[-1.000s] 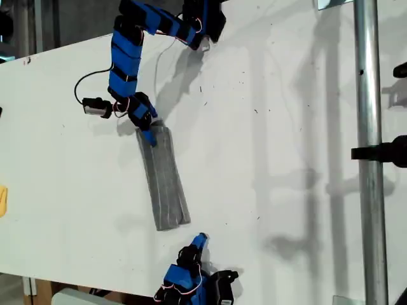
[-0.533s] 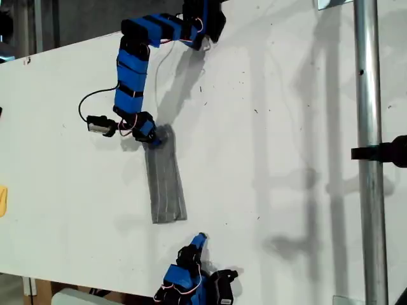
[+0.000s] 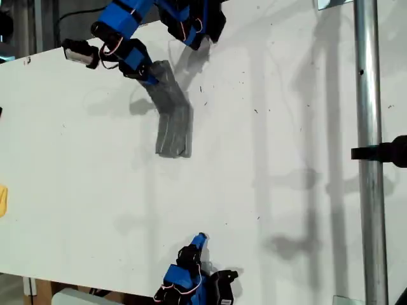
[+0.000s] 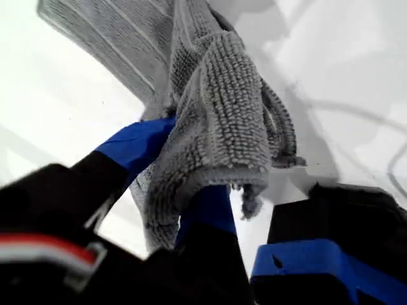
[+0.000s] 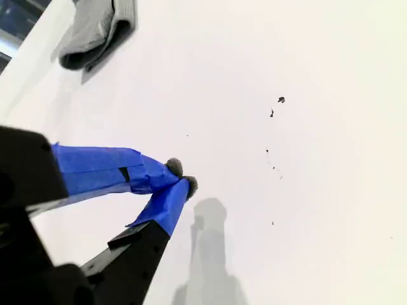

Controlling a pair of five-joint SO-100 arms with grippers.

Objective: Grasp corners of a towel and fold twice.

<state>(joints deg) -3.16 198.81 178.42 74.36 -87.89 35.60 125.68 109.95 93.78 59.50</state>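
note that my first gripper (image 3: 147,75), in the upper left of the exterior view, has its blue-taped jaws clamped on one end of the thin dark grey striped towel (image 3: 172,117). the first wrist view shows the looped cloth (image 4: 216,121) bunched and pinched between the two blue fingers (image 4: 137,143). the grip sits at the end so that the narrow folded strip can be raised and carried over itself. the towel hangs slanted from the jaws, its far end resting on the white table (image 3: 286,127) near the upper centre of the exterior view. my second gripper (image 3: 201,239), at the bottom centre of the exterior view, holds nothing; its fingertips (image 5: 184,184) meet above bare table, well apart from the towel (image 5: 95,32). no containers are in view.
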